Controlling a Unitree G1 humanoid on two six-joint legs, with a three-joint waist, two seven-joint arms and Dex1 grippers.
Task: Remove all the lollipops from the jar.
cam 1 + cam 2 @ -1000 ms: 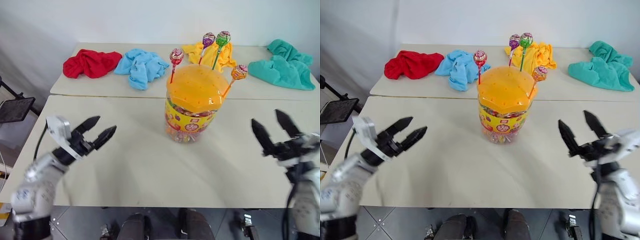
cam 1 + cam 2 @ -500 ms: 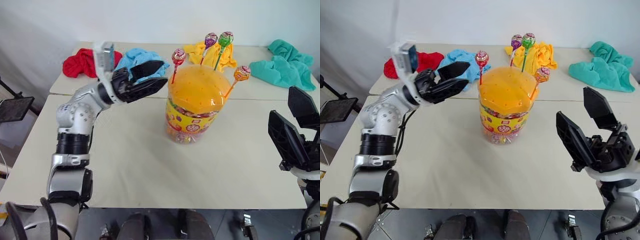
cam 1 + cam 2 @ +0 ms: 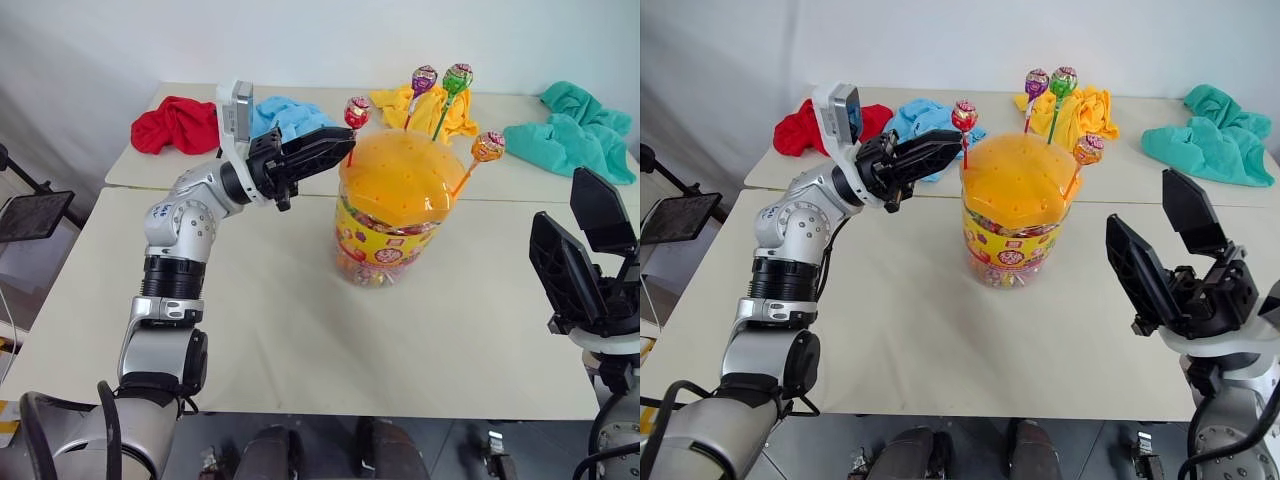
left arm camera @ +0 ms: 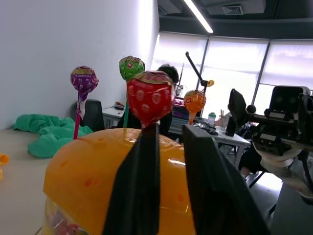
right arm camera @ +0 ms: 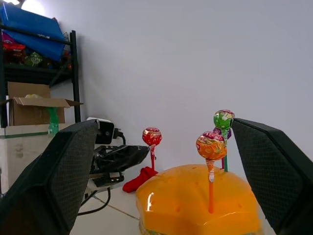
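Head views: the left end effector (image 3: 335,150), open beside the jar (image 3: 393,210) moments ago, is closing on the red lollipop's (image 3: 356,111) stick; extraction can't begin yet. Right end effector (image 3: 1175,250) stays wide. The jar stands mid-bench (image 3: 300,330).

Left wrist view: fingers (image 4: 142,186) don't yet pinch the stick.

Right wrist view: label text unreadable.

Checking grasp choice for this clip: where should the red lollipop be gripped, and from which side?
Grip the red lollipop by its thin stick just under the head, coming level from the robot's left. It stands upright at the left edge of the jar, so that side is clear.
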